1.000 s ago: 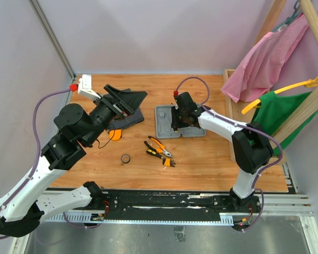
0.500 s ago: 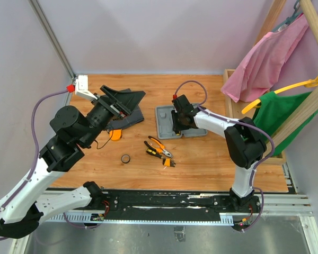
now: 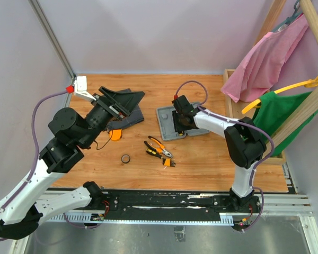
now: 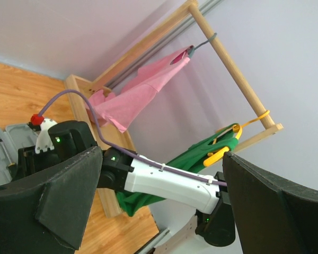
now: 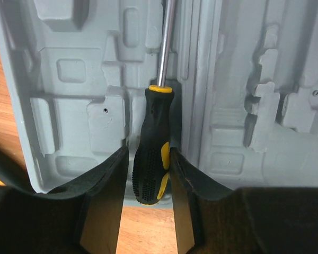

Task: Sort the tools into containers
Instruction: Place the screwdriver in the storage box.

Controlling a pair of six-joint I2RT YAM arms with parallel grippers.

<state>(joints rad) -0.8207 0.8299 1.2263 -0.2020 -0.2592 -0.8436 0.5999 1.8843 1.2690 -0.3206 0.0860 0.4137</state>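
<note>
Right pincer straddles the screwdriver lying in the grey case.

The left arm and right arm have white shells, black joints, purple cables, red plugs, and a black left pincer and right pincer.

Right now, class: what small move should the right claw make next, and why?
Probably open the right claw a little wider, then lift straight up. The black-and-yellow screwdriver already lies in a moulded groove of the grey case, its handle between the claw's fingers, so it looks placed. Whether the fingers grip it is unclear.
</note>
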